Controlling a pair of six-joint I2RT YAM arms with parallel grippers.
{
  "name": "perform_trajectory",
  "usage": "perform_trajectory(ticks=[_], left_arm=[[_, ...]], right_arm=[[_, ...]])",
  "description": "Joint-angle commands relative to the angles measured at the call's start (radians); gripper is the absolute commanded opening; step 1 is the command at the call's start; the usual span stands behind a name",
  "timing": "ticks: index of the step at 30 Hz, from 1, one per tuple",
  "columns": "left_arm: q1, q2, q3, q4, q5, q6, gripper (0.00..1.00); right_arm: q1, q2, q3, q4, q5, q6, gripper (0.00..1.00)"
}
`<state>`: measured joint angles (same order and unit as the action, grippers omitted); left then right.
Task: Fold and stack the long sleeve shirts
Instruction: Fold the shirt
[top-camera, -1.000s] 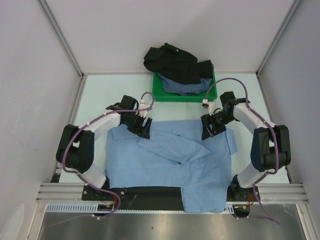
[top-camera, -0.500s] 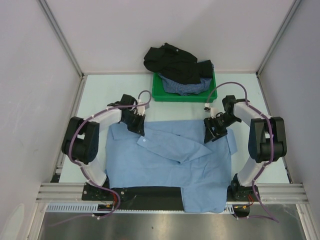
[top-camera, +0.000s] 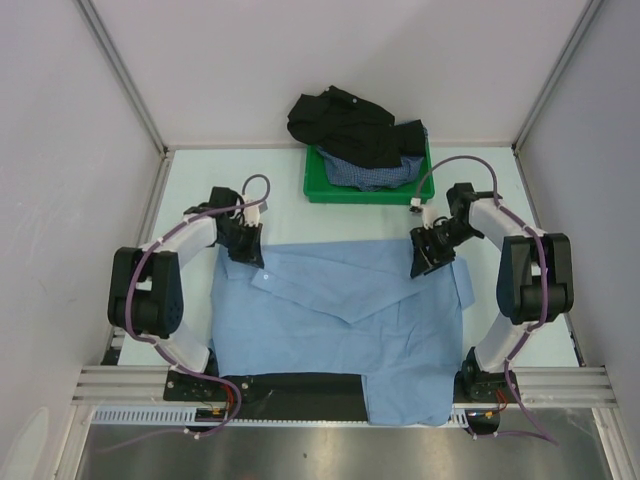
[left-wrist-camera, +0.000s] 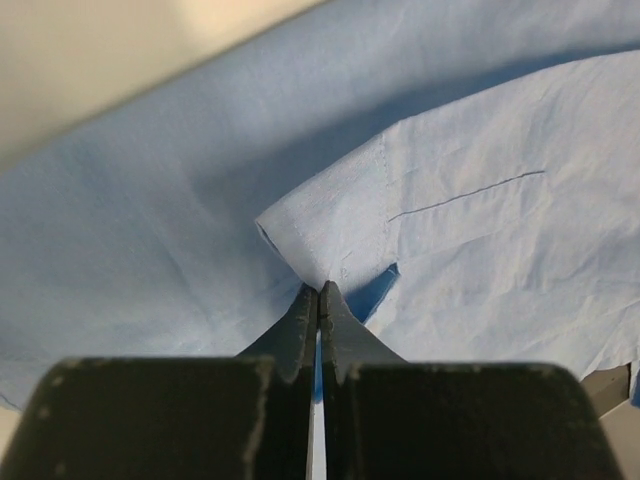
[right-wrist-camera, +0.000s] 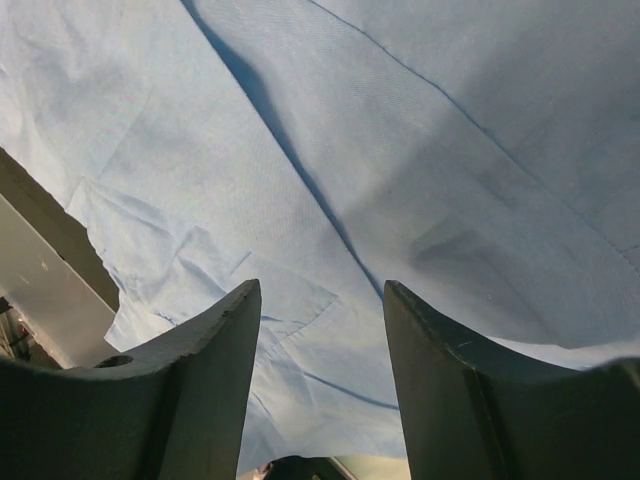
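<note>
L tool (left-wrist-camera: 320, 292) is clamped on the blue shirt (top-camera: 340, 320); R tool (right-wrist-camera: 320, 290), jaws apart, should be shut on cloth under it b4 lifting.

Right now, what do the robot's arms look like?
Both the left arm and right arm have white links with chunky black joints. A purple cable loops along each. The left tool and right tool each have two dark tapered fingers.
</note>
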<state>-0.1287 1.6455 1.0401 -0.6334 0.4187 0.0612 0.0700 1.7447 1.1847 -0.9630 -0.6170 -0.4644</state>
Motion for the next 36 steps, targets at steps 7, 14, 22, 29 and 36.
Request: perform_trajectory(ticks=[7, 14, 22, 29, 36], left_arm=[[0.046, 0.004, 0.020, -0.060, -0.019, 0.090, 0.23], [0.060, -0.009, 0.219, -0.173, -0.050, 0.494, 0.62], [0.106, 0.126, 0.314, -0.192, -0.135, 0.690, 0.67], [0.179, 0.241, 0.366, -0.195, -0.146, 0.723, 0.68], [0.221, 0.292, 0.371, -0.226, -0.124, 0.740, 0.63]], right_arm=[[-0.015, -0.050, 0.122, -0.011, 0.016, -0.046, 0.56], [-0.096, -0.047, 0.176, 0.128, 0.135, -0.149, 0.58], [-0.159, 0.117, 0.211, 0.297, 0.172, -0.131, 0.59], [-0.176, 0.226, 0.225, 0.385, 0.158, -0.088, 0.61], [-0.187, 0.259, 0.205, 0.302, -0.003, -0.082, 0.56]])
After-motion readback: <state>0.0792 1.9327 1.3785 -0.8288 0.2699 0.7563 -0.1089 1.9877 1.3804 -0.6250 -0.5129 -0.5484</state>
